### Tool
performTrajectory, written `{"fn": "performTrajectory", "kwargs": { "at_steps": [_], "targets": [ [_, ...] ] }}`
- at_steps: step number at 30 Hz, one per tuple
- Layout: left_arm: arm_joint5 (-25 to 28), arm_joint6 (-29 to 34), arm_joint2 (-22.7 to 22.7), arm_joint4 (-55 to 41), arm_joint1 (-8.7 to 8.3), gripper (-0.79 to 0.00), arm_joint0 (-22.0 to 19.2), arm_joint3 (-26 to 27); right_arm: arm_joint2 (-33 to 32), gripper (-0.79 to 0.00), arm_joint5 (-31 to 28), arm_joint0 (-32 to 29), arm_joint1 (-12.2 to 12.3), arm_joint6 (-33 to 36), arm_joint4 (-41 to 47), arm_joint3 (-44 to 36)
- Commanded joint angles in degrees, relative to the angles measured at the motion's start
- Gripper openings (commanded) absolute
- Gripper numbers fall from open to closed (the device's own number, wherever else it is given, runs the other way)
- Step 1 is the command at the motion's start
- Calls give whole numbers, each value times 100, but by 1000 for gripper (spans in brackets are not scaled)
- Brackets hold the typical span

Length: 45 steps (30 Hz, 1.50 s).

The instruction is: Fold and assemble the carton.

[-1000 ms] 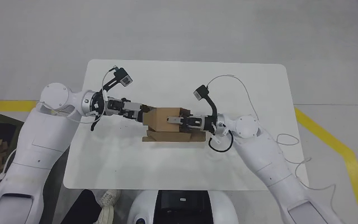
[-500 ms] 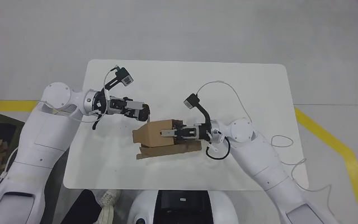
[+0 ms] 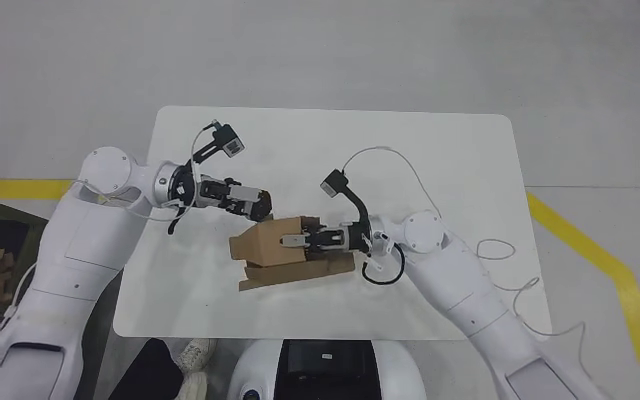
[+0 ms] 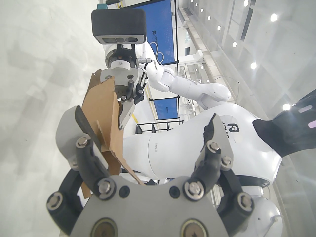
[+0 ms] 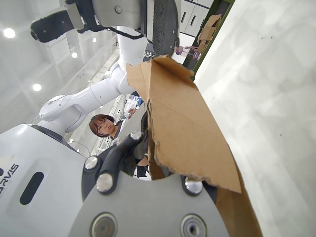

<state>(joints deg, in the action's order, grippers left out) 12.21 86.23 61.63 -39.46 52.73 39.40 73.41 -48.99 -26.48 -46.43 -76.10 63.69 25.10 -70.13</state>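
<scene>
A brown carton [image 3: 275, 245], partly folded, is held tilted well above the white table [image 3: 450, 180] near its middle front, with a loose flap [image 3: 295, 272] hanging beneath it. My right gripper [image 3: 303, 240] is shut on the carton's upper wall from the right; in the left wrist view it [image 4: 123, 97] clamps the carton's far edge [image 4: 103, 109]. My left gripper [image 3: 260, 204] stands open just behind the carton's left corner. In its own view [image 4: 145, 127] one pad [image 4: 82, 122] touches the cardboard and the other is well apart. The carton [image 5: 182, 129] hides one of my right fingers in the right wrist view.
The right arm's cable [image 3: 400, 150] loops over the table behind the carton. Bare table surface lies to the right and at the back. The table's front edge [image 3: 330, 338] is below the carton.
The right gripper has carried the carton toward the front left and turned it. The left gripper, earlier at the carton's left end, has stayed nearly in place and is now off it.
</scene>
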Motion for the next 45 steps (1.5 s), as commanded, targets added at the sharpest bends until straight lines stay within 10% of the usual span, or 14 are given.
{"fn": "performTrajectory", "kwargs": {
  "at_steps": [1, 45],
  "targets": [
    [31, -76, 83, 13, -13, 0, 8, -49, -64, -785, -44, 9, 6, -34, 35, 23],
    [-66, 147, 55, 87, 33, 0, 268, 656, -941, -785, 201, -461, 118, -1878, -502, -635]
  ]
}}
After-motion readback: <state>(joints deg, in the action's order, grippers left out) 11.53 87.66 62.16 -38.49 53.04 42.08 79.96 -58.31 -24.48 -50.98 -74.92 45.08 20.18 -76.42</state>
